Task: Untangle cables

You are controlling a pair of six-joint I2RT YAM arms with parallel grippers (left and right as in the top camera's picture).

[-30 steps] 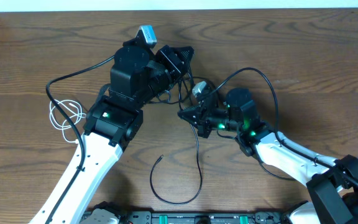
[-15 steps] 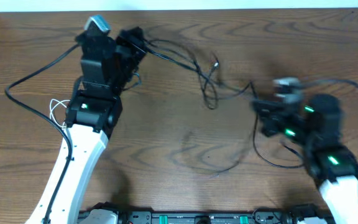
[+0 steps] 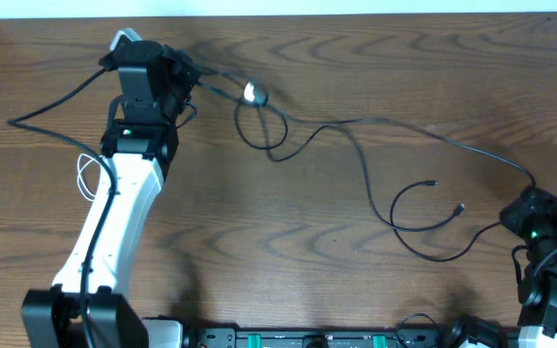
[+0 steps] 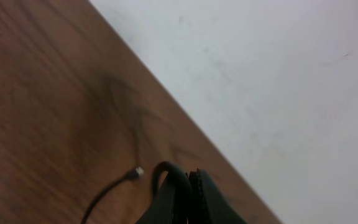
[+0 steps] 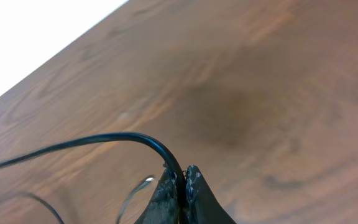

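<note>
A long black cable (image 3: 395, 124) stretches across the table between my two grippers. My left gripper (image 3: 184, 79), at the far left, is shut on one end of it (image 4: 164, 171). My right gripper (image 3: 527, 205), near the right edge, is shut partway along it. Close to the left gripper the cable runs through a loose knot (image 3: 264, 130) with a light plug (image 3: 252, 94) in it. Two black cable (image 3: 422, 217) tails cross at centre right, both their plugs free. The white cable (image 3: 89, 178) lies coiled beside the left arm.
The left arm's own thick black wire (image 3: 51, 104) arcs out toward the table's left edge. The table's far edge (image 3: 356, 14) runs just behind the left gripper. In the left wrist view a small plug (image 4: 138, 172) shows beyond my fingers (image 4: 204, 193).
The arms have pulled apart: the left gripper went left, the right gripper swung to the right edge. The tangle between them has drawn out into a long line with a knot near the left.
</note>
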